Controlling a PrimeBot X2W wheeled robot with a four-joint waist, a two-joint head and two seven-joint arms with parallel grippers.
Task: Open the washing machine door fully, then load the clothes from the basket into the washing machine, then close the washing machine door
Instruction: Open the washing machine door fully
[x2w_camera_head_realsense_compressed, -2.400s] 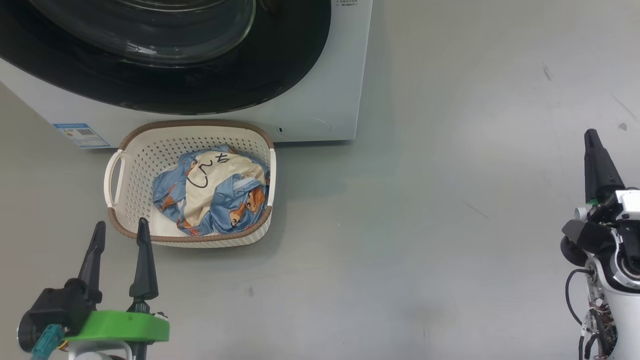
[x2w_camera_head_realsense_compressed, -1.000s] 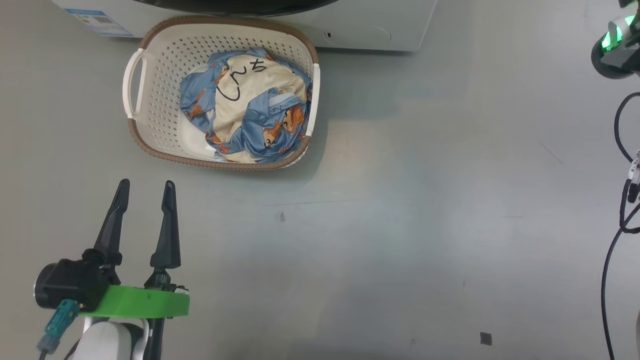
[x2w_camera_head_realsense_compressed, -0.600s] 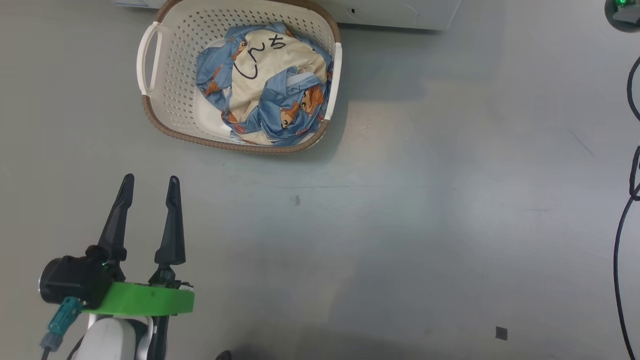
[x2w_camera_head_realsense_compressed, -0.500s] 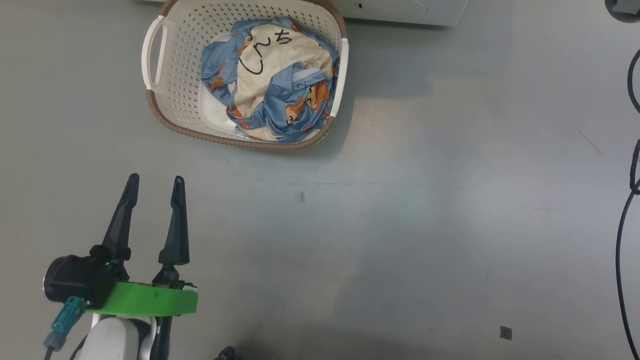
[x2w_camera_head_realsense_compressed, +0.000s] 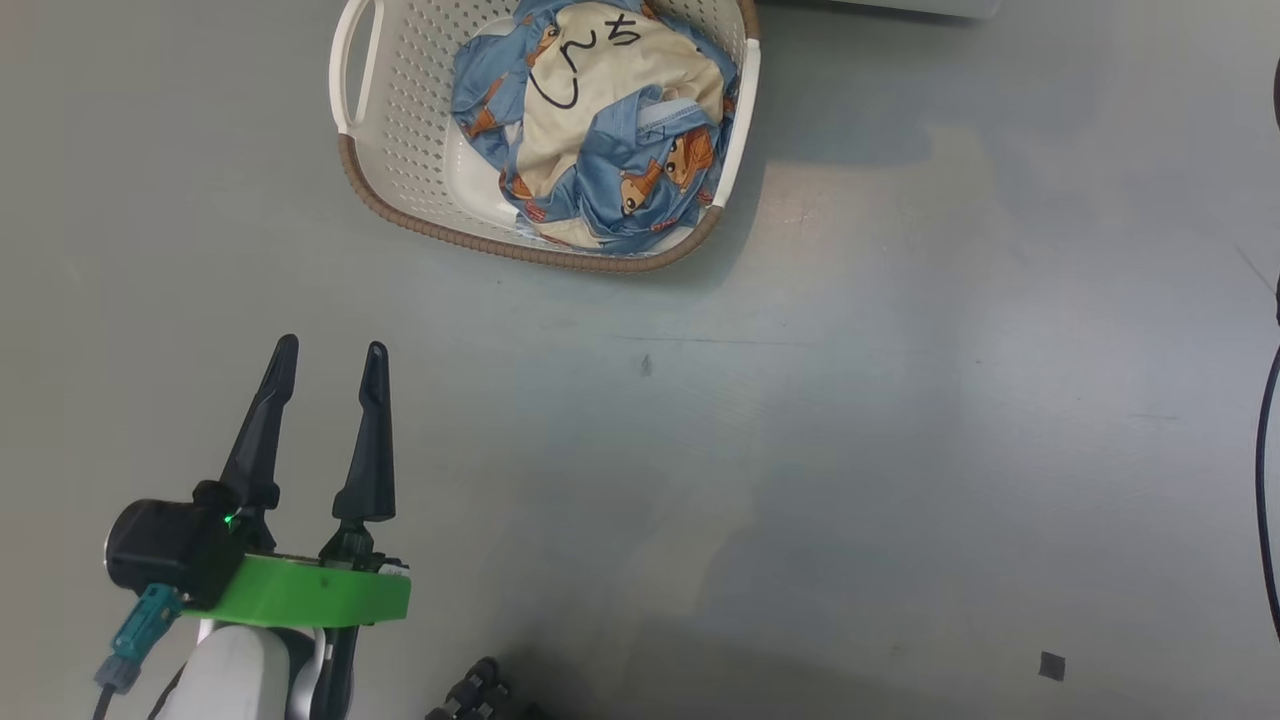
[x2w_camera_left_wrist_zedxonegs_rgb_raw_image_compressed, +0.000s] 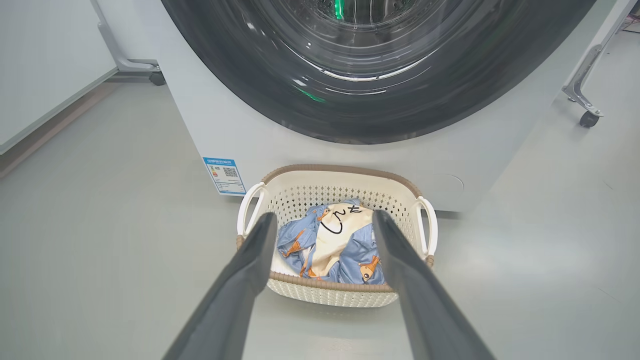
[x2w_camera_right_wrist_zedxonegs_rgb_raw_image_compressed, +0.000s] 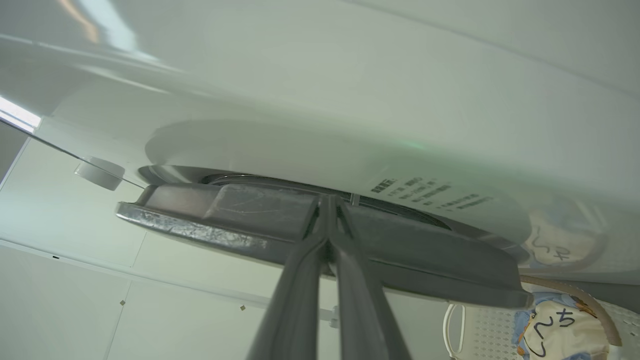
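The basket (x2w_camera_head_realsense_compressed: 400, 150), just before the washing machine (x2w_camera_left_wrist_zedxonegs_rgb_raw_image_compressed: 215, 130), is cut off at the head view's top; the clothes (x2w_camera_head_realsense_compressed: 600, 130) lie inside, black scribble illegible. The machine's blue label (x2w_camera_left_wrist_zedxonegs_rgb_raw_image_compressed: 225, 175) is too small to read. On the left gripper (x2w_camera_head_realsense_compressed: 332, 345) the jaws are spread, well off the machine; on the right gripper (x2w_camera_right_wrist_zedxonegs_rgb_raw_image_compressed: 327, 200) they are pressed together at the blurred rim of the washing machine door (x2w_camera_right_wrist_zedxonegs_rgb_raw_image_compressed: 250, 212).

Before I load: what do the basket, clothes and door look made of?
Basket: likely moulded plastic, matte cream, punched with holes; brown rim looks woven. Clothes: soft printed fabric, crumpled in folds. Door: glossy black ring, probably plastic, around clear glass that throws reflections.
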